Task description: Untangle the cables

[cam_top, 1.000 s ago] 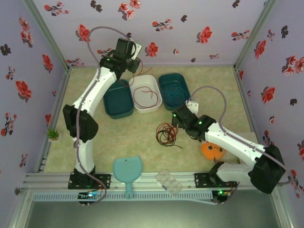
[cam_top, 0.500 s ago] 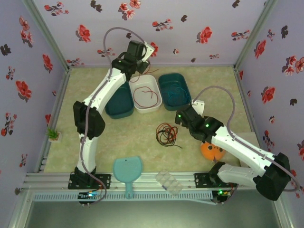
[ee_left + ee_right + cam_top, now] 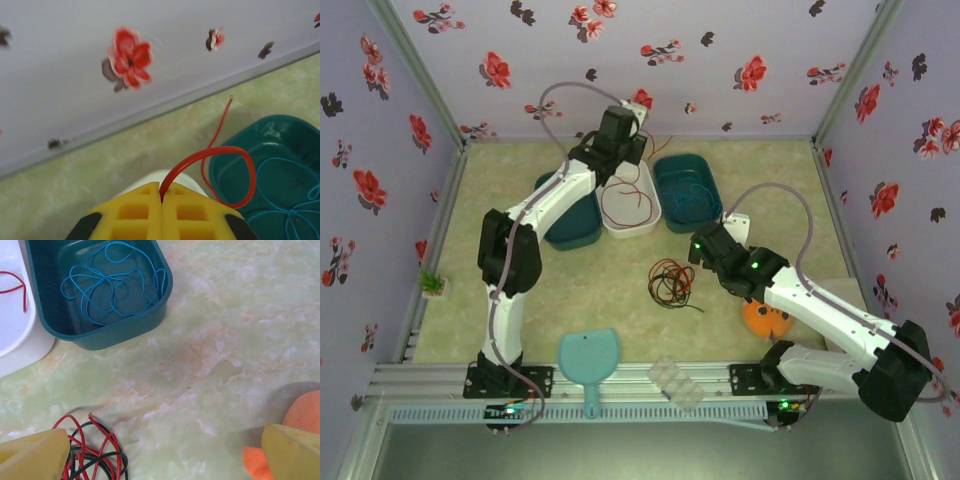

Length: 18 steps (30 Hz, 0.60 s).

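Note:
My left gripper [image 3: 626, 140] is raised at the back of the table over the white bin [image 3: 650, 222]. Its yellow fingers [image 3: 130, 212] are shut on a red cable [image 3: 220, 150], which loops out toward the back wall and trails down into the white bin as a loose red curl [image 3: 625, 200]. A blue-teal cable [image 3: 110, 280] lies coiled in the right teal bin [image 3: 708, 170]. A tangle of red and black cables [image 3: 670, 282] rests on the table. My right gripper [image 3: 165, 460] hovers just right of that tangle [image 3: 92, 455], open, with nothing between its fingers.
A second teal bin [image 3: 570, 215] stands left of the white one. An orange object [image 3: 767, 318] lies under the right arm. A light-blue dustpan [image 3: 588, 360] and a clear tray [image 3: 677, 383] sit at the near edge, a small plant [image 3: 432, 284] at the left wall.
The left arm has swung right along the back wall, holding the red cable, from over the left teal bin to over the white bin. The right arm shifted slightly right.

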Tool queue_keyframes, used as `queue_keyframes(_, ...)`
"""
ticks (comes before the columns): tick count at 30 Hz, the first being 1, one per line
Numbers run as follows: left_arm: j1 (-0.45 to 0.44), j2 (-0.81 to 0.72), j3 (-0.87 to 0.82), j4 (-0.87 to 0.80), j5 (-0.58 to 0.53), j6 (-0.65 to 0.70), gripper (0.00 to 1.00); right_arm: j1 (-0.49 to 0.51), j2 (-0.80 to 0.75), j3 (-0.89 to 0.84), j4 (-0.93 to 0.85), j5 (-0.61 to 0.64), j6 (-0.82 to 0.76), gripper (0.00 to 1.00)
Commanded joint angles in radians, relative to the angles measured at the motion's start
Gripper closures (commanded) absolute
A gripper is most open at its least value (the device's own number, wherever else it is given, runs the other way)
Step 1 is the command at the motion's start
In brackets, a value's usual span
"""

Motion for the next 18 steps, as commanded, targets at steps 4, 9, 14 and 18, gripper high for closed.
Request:
queue_keyframes(4,0.01,-0.177,-0.258,0.316,0.004,-0.227,1.0,-0.008,-0.001,-0.024,0.017,-0.002,0.025,0.01)
queue_keyframes(9,0.012,-0.247,-0.416,0.424,-0.02,-0.275,1.0,-0.008,-0.008,-0.035,0.027,-0.013,0.029,0.01)
queue_keyframes(14,0.013,-0.281,-0.513,0.449,-0.073,-0.305,1.0,-0.009,-0.014,-0.046,0.037,-0.023,0.035,0.01)
queue_keyframes(18,0.012,-0.3,-0.572,0.438,-0.116,-0.324,1.0,-0.008,-0.018,-0.049,0.036,-0.024,0.035,0.01)
